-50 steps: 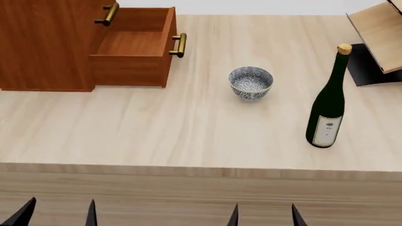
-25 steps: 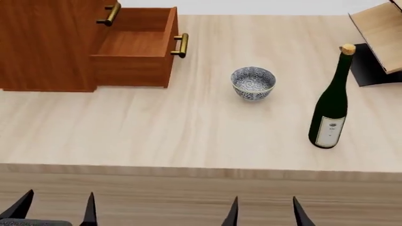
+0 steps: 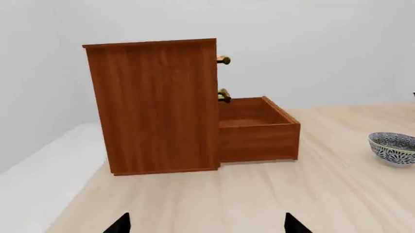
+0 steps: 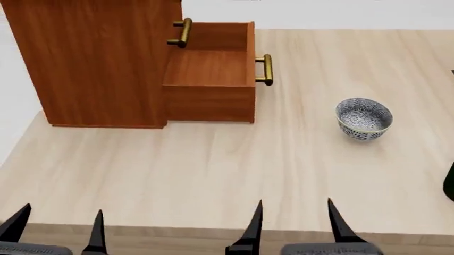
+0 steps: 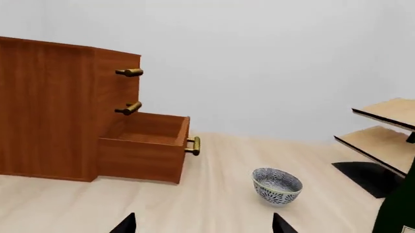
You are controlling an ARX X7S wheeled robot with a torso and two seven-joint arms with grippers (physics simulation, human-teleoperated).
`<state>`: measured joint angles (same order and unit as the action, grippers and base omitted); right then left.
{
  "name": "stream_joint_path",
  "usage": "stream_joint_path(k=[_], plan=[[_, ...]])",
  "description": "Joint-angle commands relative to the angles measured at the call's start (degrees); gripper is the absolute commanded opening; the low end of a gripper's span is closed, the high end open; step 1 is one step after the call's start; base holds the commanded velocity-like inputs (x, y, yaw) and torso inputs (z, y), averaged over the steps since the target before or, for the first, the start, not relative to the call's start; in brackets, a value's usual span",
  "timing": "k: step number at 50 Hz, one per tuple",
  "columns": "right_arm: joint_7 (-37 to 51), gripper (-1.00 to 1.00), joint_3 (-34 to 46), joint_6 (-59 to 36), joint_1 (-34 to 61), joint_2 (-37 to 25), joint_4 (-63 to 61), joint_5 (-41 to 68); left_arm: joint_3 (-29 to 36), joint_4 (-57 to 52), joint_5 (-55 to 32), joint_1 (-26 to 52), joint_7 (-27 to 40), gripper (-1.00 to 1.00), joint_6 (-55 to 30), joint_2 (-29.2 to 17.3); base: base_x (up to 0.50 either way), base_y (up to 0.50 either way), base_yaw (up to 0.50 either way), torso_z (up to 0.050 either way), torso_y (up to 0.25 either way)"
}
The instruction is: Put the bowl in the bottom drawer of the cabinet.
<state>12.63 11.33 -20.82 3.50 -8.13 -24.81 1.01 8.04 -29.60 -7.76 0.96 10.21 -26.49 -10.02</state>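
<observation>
Bowl first: the small round white bowl (image 4: 363,118) with the blue-grey flower pattern and thin gold rim sits upright on my pale wooden bench (image 4: 212,175). It is out in the open, well apart from the drawer and off to the right of it in my head view. Nothing is touching it.

Now from big to small. The bench is the biggest thing and it carries everything else. Next is the tall reddish-brown wooden cabinet (image 4: 99,58), standing at the far left of the bench. Its bottom drawer (image 4: 210,69) is pulled out, and I can see the bare wooden floor inside it. The brass bar handle (image 4: 266,69) on the drawer's front points toward the bowl's side. The two drawers above it are pushed in, and their brass handles (image 5: 130,72) stick out from the front. A light wooden rack (image 5: 386,128) on a black base stands at the far right, and a bit of a dark green bottle (image 5: 397,213) shows near it.

My left tool (image 4: 57,226) and my right tool (image 4: 294,220) both hang at the near edge of the bench. Both are spread wide and hold nothing.
</observation>
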Motion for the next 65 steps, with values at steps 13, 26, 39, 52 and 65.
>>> stream_joint_path(k=[13,26,39,52,65], plan=[[0.6,1.00,-0.1,-6.9,8.4,-0.2,0.4,1.2,-2.6,-14.6,-3.9,-8.8,0.3,1.00,-4.3,-3.6,0.34,0.48,0.00,0.000,0.000],[0.9,1.00,-0.9,-8.5,12.9,-1.1,4.2,1.7,-2.6,-15.7,-4.8,-10.5,0.6,1.00,-4.2,-3.8,0.40,0.43,0.00,0.000,0.000],[1.0,1.00,-2.1,-9.8,13.8,-2.1,5.5,2.9,-1.8,-15.9,-4.6,-10.0,1.4,1.00,-4.2,-3.7,0.32,0.22,0.00,0.000,0.000],[0.9,1.00,-3.2,-11.7,14.3,-2.1,4.7,5.1,-1.7,-15.2,-5.0,-9.6,1.8,1.00,-3.9,-4.0,0.20,-0.40,0.00,0.000,0.000],[1.9,1.00,-0.7,-10.5,14.7,-2.7,6.5,3.1,-2.3,-14.2,-5.6,-9.6,2.2,1.00,-3.2,-4.2,0.26,-0.33,0.00,0.000,0.001]])
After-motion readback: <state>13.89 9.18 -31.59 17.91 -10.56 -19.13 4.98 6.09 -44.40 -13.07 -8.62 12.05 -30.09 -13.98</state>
